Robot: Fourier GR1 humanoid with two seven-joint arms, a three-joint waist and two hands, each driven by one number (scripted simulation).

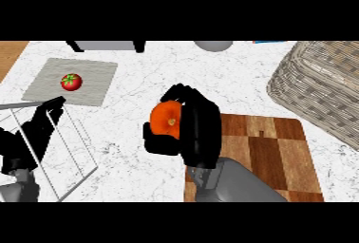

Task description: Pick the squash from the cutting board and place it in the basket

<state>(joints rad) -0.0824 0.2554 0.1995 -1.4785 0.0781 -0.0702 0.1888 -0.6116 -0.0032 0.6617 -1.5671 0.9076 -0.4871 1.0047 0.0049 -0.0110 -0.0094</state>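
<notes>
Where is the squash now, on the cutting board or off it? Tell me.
Off it. The right hand is curled round the squash, left of the cutting board, over the white counter.

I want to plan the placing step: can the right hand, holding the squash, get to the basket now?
Probably yes. The right hand is curled round the squash, and nothing stands on the counter between it and the basket at the right.

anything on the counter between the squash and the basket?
Nothing visible. The right hand has its fingers curled round the orange squash, left of the cutting board. The basket sits to the upper right; only bare counter and the board lie between them.
</notes>
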